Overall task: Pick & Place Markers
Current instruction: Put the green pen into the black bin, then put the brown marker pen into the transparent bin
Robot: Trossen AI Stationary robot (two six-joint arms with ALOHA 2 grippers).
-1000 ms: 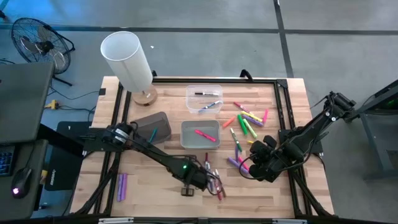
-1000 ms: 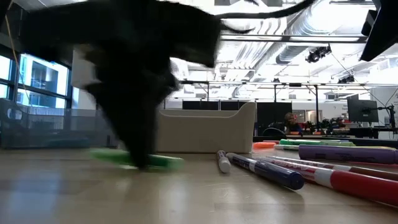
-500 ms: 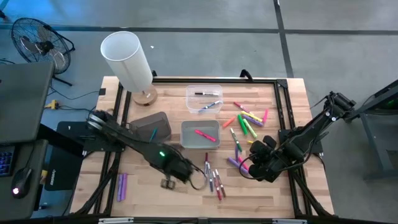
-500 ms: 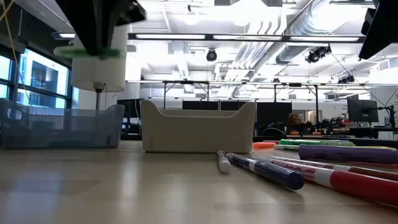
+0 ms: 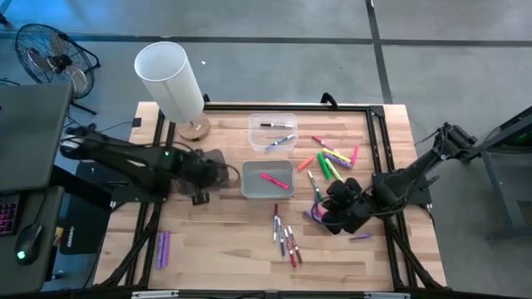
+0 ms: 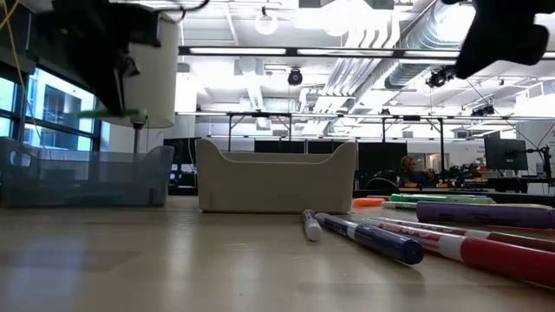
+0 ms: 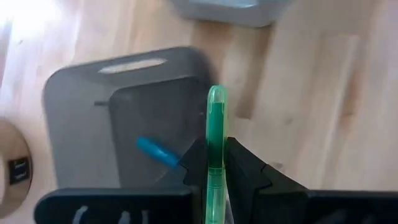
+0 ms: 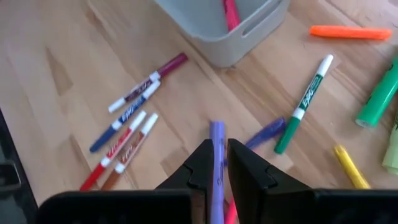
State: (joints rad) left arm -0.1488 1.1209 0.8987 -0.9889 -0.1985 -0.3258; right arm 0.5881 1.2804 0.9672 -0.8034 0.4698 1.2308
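The high view looked straight down from well above the table (image 5: 208,241), taking in both arms. The low view sat at tabletop height, facing level across the wood into the room. Each wrist view looked down closely past its own claw. The grey bin (image 5: 268,180), ahead of the right claw (image 8: 216,163), showed in the high, low and right wrist views.

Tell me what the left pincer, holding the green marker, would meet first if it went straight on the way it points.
Probably the dark grey bin: the left pincer, shut on the green marker, points down at it, with a blue marker lying inside. Height above the bin is unclear.
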